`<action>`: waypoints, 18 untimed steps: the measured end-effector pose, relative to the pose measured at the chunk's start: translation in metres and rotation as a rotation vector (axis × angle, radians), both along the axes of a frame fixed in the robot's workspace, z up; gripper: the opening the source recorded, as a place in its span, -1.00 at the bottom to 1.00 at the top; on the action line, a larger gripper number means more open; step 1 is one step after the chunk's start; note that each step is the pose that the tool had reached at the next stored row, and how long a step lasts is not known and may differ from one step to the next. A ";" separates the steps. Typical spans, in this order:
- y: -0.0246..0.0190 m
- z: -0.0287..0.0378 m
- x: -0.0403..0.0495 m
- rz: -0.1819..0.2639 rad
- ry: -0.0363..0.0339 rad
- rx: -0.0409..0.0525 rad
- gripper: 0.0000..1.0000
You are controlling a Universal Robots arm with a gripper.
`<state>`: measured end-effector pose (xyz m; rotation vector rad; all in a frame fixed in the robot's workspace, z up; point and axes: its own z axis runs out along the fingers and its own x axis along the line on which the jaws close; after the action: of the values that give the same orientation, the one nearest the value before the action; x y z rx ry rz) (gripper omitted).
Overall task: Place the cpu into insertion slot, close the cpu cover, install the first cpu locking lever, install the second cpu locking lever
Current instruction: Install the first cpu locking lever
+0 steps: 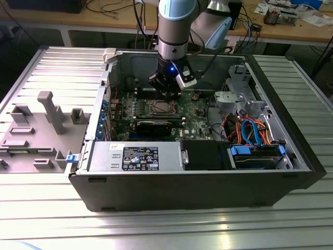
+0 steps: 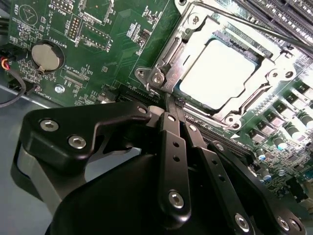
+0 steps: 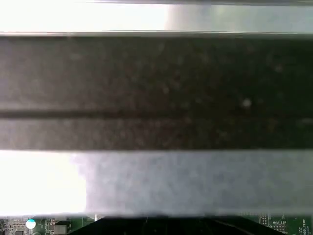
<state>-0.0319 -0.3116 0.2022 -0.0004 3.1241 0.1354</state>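
The arm is down inside the open computer case (image 1: 291, 151), its gripper (image 1: 169, 94) hanging over the green motherboard (image 1: 195, 112), just at the far right corner of the insertion slot (image 1: 157, 108) as seen in the exterior view.

In the second wrist view, the gripper (image 2: 174, 108) has its two black fingers (image 2: 171, 147) pressed together, flat against each other, with nothing between them. Their tips sit right at the edge of the socket, near one corner of the metal frame.

And there's the cpu (image 2: 217, 73), its pale silver top seated square in the insertion slot (image 2: 161, 63). The cpu cover (image 2: 274, 73) lies down flat around it, the chip showing through the big central cut-out. A thin locking lever (image 2: 244, 22) runs along one side of the frame; whether it is hooked under its catch, I cannot tell.

Beside the socket in that same view: a round coin battery (image 2: 47, 55) on the board.

Back in the exterior view, the case rests on a ribbed metal table (image 1: 171, 229), with a grey moulded fixture (image 1: 39, 130) at the exterior view's left and a bundle of orange and blue cables (image 1: 250, 133) at the case's right.
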 end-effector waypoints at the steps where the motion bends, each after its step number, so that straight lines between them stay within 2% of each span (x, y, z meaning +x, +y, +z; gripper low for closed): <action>1: 0.0002 -0.0003 0.0001 0.000 -0.0005 0.0092 -0.79; 3: 0.0001 -0.0002 0.0001 0.000 0.0000 0.0279 -0.79; 4: 0.0001 -0.0002 0.0000 0.000 0.0000 0.0295 -0.79; 6: 0.0001 0.0011 0.0000 0.000 -0.0001 0.0301 -0.79; 10: 0.0000 0.0084 0.0000 0.000 0.0001 0.0297 -0.79; 15: -0.0028 0.0086 0.0000 0.000 0.0001 0.0273 -0.79; 18: -0.0029 0.0086 0.0000 0.000 0.0001 0.0252 -0.79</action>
<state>-0.0319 -0.3146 0.2109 -0.0004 3.1223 0.1747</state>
